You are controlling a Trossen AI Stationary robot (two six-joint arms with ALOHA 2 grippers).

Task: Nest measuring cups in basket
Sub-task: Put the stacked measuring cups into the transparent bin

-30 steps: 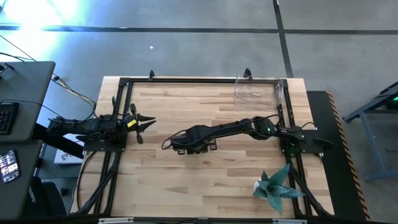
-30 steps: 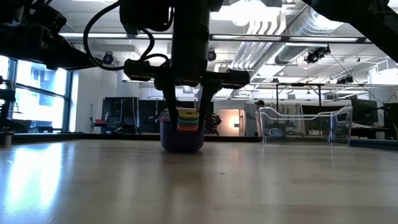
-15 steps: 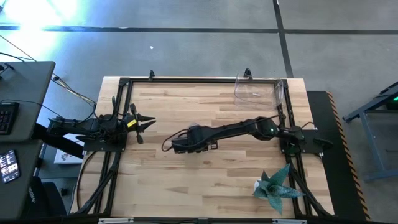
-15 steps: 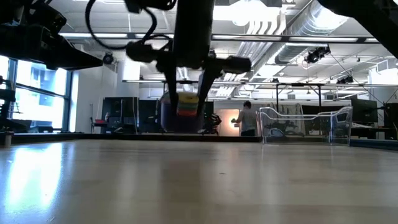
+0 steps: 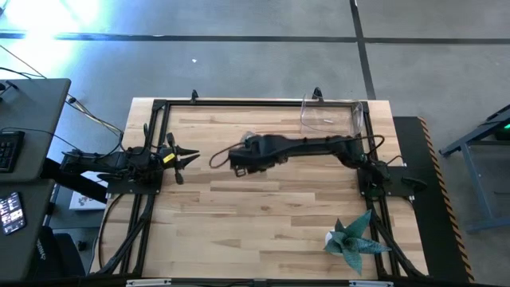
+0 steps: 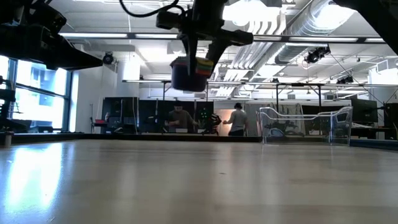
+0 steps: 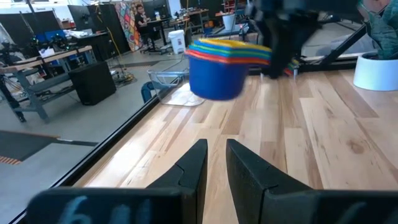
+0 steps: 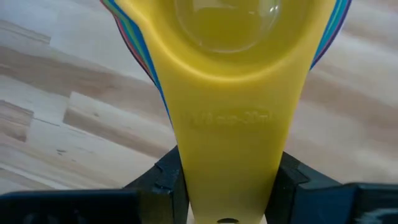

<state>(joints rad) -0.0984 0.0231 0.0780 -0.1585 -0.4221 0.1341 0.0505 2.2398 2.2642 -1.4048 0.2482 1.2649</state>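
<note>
The measuring cups point(image 6: 188, 74) are nested in one stack, blue outermost and yellow innermost, and hang in the air above the table's middle. My right gripper point(image 5: 243, 157) is shut on the stack's handles. From my left wrist the stack point(image 7: 224, 65) shows ahead, upright. The clear basket point(image 5: 331, 119) stands on its base at the far right corner of the table and shows in the low view point(image 6: 305, 124). My left gripper point(image 5: 188, 156) waits at the left side, its fingers point(image 7: 198, 168) nearly together, touching nothing. My right gripper pinches the stacked flat handles, yellow handle point(image 8: 230, 143) on top, between its two fingers point(image 8: 166, 177), one on each side edge near the free end. It comes slanting from above. The stack is lifted clear of the table, upright and about level.
A black metal frame point(image 5: 159, 105) runs around the table's edges. The teal spiky plant point(image 5: 351, 239) in a white pot point(image 7: 376, 65) stands near the near right corner. People move in the room beyond the far edge point(image 6: 236, 119).
My right gripper has risen and moved toward the far edge, still shut on the handles. The stack of cups, which stood on the table a second ago, is now lifted well clear of it and has shifted a little toward the basket.
</note>
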